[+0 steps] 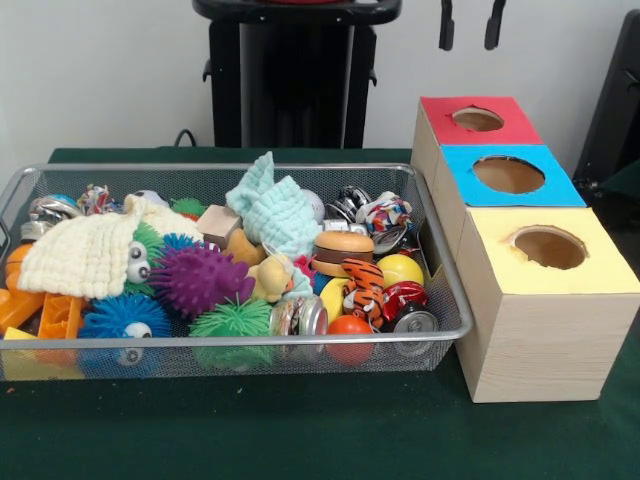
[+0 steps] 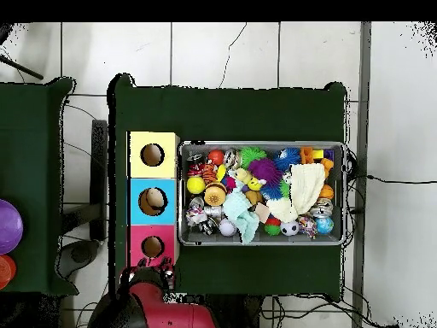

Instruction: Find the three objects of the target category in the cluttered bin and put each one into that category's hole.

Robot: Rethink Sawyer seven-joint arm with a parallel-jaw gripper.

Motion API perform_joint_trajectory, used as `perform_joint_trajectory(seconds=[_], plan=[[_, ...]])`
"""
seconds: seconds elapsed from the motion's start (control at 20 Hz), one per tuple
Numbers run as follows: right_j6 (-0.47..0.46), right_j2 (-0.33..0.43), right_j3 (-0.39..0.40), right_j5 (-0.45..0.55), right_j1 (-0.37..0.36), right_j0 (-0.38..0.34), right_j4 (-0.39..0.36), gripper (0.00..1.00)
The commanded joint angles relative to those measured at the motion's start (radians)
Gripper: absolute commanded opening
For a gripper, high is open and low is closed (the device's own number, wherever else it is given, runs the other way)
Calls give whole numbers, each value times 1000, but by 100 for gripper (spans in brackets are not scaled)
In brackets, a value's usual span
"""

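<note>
Nearest, in the long silver wire-mesh bin [image 1: 20,190]: the small orange plush tiger with black stripes [image 1: 364,285] on top of the clutter, right of centre – likely light, soft, squashy; best pinched across its middle. Farther back, the round hole in the red-topped wooden box [image 1: 478,119]. Farthest, the gripper [image 1: 470,42], parted, holding nothing.

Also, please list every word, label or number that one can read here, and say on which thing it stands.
None can be read.
Cans in the bin: print too small and blurred.
Boxes: no text on them.
</note>
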Motion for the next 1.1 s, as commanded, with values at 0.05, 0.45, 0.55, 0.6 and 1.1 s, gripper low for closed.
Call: perform_joint_trajectory(seconds=[0.05, 0.45, 0.55, 0.6, 1.1], plan=[[150, 34, -16, -19, 62, 0, -31, 100], [110, 53, -43, -14, 85, -48, -41, 100], [85, 84, -40, -25, 92, -100, -45, 100], [76, 86, -44, -24, 97, -111, -51, 100], [47, 24, -186, -9, 191, -127, -163, 100]])
